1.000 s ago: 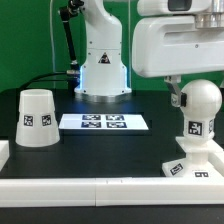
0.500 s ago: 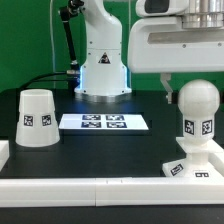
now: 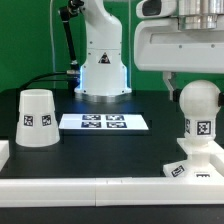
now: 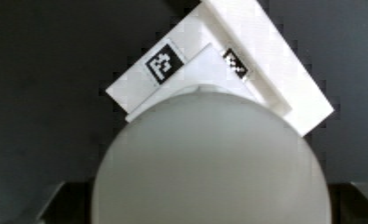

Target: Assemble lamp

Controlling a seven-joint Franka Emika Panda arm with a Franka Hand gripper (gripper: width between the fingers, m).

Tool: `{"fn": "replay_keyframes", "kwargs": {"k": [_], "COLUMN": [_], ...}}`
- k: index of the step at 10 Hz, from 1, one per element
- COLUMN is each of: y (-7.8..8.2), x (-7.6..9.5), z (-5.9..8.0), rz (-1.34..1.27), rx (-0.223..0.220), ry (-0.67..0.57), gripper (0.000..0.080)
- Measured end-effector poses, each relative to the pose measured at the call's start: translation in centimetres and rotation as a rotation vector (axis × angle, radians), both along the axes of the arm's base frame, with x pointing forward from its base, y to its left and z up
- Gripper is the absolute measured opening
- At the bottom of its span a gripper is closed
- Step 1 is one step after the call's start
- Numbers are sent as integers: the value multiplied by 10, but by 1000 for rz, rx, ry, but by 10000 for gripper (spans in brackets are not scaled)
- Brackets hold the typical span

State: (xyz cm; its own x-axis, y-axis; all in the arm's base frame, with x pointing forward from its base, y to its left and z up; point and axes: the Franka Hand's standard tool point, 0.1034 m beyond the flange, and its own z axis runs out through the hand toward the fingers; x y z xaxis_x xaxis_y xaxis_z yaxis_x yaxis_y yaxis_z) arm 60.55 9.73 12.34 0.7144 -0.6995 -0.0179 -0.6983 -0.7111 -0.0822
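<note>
Base (image 3: 195, 170) cut off at frame edge; bulb (image 3: 198, 112) head hides its centre.

One shade (image 3: 37, 117), alone near the worktop edge at the exterior view's left. One marker board (image 3: 104, 122), flat mid-worktop. One bulb (image 3: 198, 108) and one base (image 3: 192, 170), both at the near corner on the exterior view's right. Three lamp parts in all. Two tags (image 4: 163, 62) counted on the base through the wrist view, two more showing on the shade; four on the marker board. One arm (image 3: 103, 48), standing at the far edge
</note>
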Motion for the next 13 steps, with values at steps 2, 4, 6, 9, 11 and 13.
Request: {"fn": "replay_keyframes", "kwargs": {"k": [2, 4, 6, 9, 11, 13], "y": [1, 2, 3, 4, 4, 3], "x": [-1, -1, -2, -3, -3, -2], "z": [0, 0, -1, -1, 0, 0], "rz": [-111, -225, -322, -190, 55, 213], "rx": [15, 32, 52, 46, 29, 25], "ry": [13, 25, 37, 37, 20, 5], "gripper": [577, 577, 577, 692, 698, 698]}}
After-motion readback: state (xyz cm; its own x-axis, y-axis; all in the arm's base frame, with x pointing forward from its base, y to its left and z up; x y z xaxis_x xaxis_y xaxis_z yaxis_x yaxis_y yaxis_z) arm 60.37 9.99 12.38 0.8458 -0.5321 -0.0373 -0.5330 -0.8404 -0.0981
